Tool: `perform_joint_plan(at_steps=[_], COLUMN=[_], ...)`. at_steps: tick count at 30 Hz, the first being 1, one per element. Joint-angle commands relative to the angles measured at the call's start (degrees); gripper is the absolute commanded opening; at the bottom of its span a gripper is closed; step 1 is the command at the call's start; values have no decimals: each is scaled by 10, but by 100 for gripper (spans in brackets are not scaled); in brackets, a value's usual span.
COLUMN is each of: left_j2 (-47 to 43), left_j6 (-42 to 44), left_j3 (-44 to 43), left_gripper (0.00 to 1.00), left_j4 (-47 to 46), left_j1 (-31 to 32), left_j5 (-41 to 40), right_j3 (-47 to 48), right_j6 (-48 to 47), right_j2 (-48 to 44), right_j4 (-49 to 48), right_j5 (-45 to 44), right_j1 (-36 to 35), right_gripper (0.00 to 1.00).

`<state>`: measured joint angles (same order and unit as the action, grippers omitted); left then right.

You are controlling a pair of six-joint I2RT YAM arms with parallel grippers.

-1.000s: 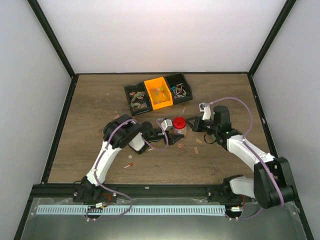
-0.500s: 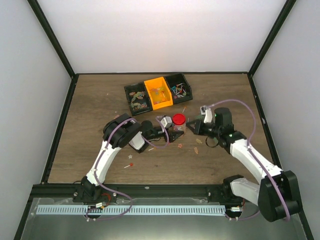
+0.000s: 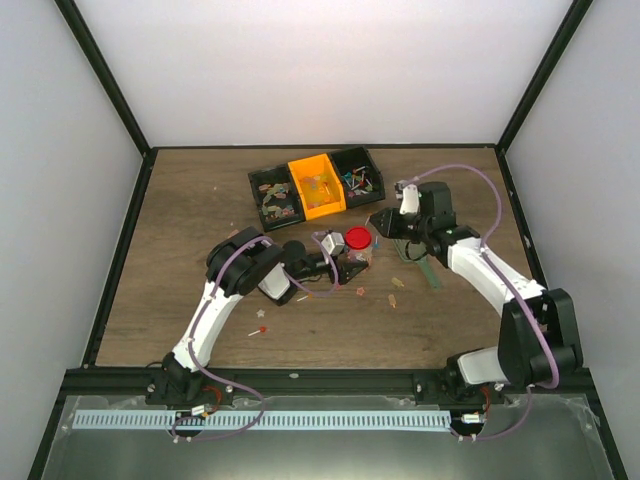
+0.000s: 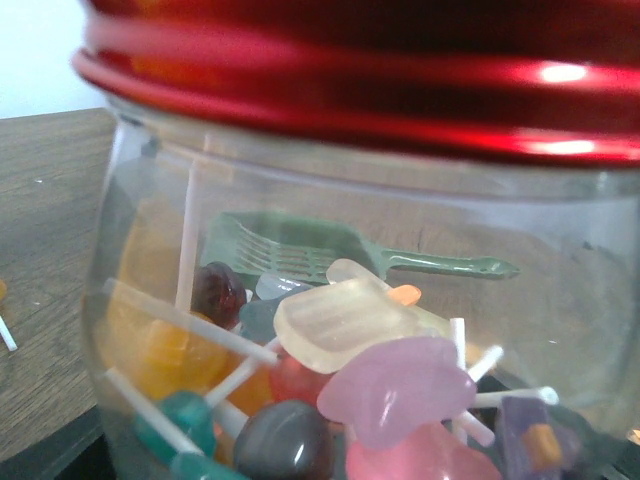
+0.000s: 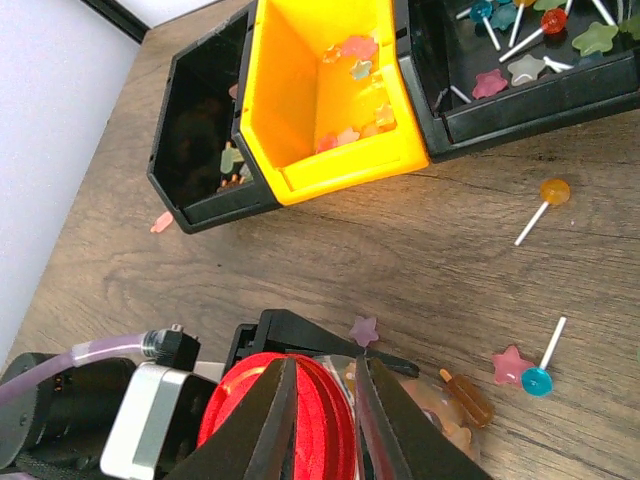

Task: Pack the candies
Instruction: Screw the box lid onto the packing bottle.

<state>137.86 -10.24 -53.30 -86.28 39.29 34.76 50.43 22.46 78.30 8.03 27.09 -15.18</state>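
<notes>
A: Where are the candies [image 4: 390,390]?

B: Some of those I can see are heaped in the lower part of the jar [image 4: 560,260]: pink, yellow and purple pieces with white sticks among them. The red lid [image 3: 358,238] sits on top of the jar.

A: What has the jar?

B: The left gripper [image 3: 348,260]. Its black fingers [image 5: 320,338] are clamped on the jar below the lid, so the heap lies right between them. The jar fills the left wrist view.

A: And the right gripper [image 5: 324,365]?

B: It hangs just to the right of the jar, a little above it, tilted toward the lid. Its fingers stand a narrow gap apart with nothing held. In its wrist view the lid shows between and under them. I cannot tell if they touch it.

A: Are any candies outside the jar?

B: Yes. A pink star [image 5: 362,328] lies on the table [image 5: 450,250] just behind the jar, and a blue lollipop [image 5: 537,380] lies near the jar on its right. There are more in the bins [image 5: 330,180] behind the jar. A green scoop [image 4: 450,266] shows through the glass, lying on the table to the right of the jar.
</notes>
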Motion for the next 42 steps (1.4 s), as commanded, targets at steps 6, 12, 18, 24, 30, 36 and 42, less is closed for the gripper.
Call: perform_joint_plan(at_steps=[6, 12, 18, 24, 30, 36, 42], left_j2=[32, 34, 34, 35, 36, 36, 34], left_j6=[-1, -1, -1, -1, -4, -16, -34], left_j3=[2, 0, -1, -5, -6, -7, -10], left_gripper=[71, 71, 71, 71, 71, 68, 67], left_j4=[66, 71, 73, 79, 80, 77, 85], left_j1=[-4, -4, -4, -4, -4, -7, -13], left_j5=[1, 5, 6, 5, 2, -6, -11], right_j3=[12, 14, 23, 27, 14, -13, -64], right_j6=[-16, -18, -22, -23, -24, -24, -14], right_j2=[34, 50, 76, 84, 82, 73, 43], right_j4=[-15, -26, -26, -25, -25, -26, -35], right_j5=[19, 37, 56, 64, 66, 74, 90], right_j1=[0, -7, -9, -14, -17, -18, -20], right_gripper=[20, 19, 19, 9, 1, 1, 1])
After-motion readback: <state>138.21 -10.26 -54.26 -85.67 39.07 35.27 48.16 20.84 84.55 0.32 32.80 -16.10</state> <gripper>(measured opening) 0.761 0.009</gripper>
